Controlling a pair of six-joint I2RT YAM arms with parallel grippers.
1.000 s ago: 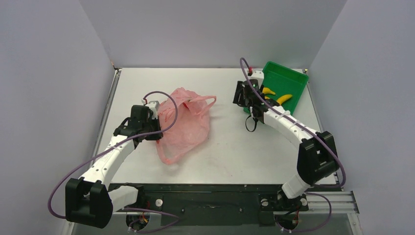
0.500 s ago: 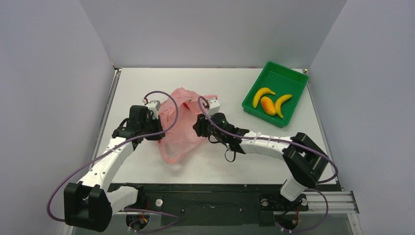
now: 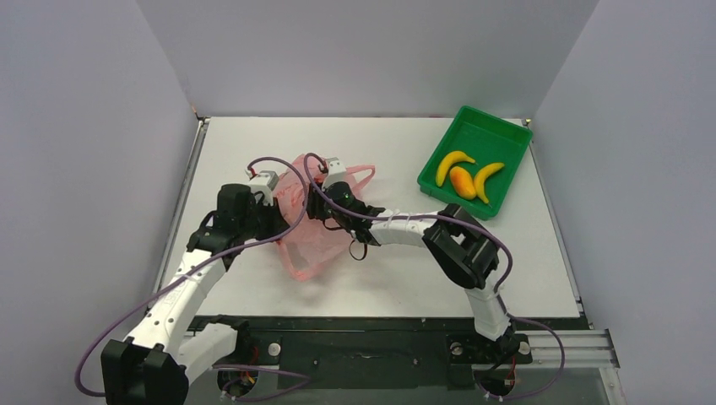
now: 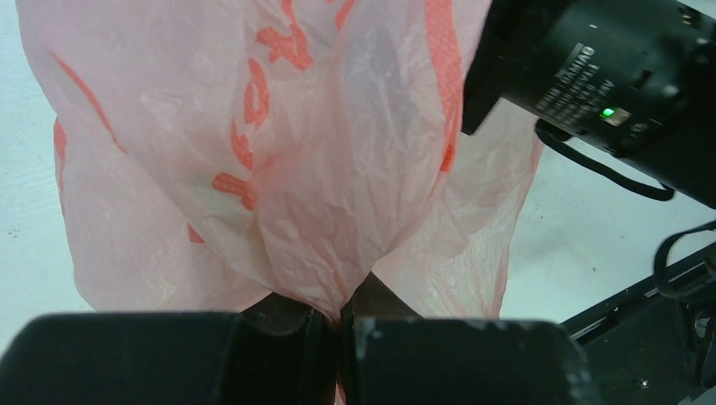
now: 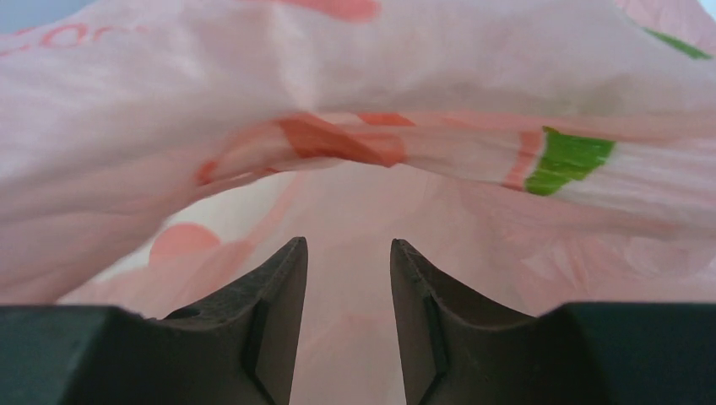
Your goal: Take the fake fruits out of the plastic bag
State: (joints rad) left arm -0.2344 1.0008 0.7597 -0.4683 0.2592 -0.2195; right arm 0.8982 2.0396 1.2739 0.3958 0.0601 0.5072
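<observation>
Three fake fruits [image 3: 462, 181] lie together in the green tray [image 3: 490, 137] at the far right corner of the worktop [image 3: 397, 270]. They are two curved yellow bananas [image 3: 450, 164] [image 3: 487, 179] with an orange-yellow mango-like piece between them, and they sit well apart from the plastic bag [image 3: 312, 246]. We see the bag, thin, pink and crinkled, lying left of the worktop's middle, with one loop handle reaching out to the right at its far end.

Our left pincer [image 4: 339, 314] is closed tight on a gathered fold at the bag's left edge. In the left wrist view the film fans up and away from the pinched fingers, printed with orange-red marks. The right arm's black wrist [image 4: 608, 76] is just beside the bag at the upper right of that view, a small green light lit on it.

Our right pincer [image 5: 348, 283] points into the bag's mouth. Its two dark fingers [image 5: 279, 312] stand a narrow gap apart with nothing gripped between them. Pink film arches over and around them, and a green patch [image 5: 566, 160] is printed on the film at the right. We make out no fruit inside the bag from any view.
</observation>
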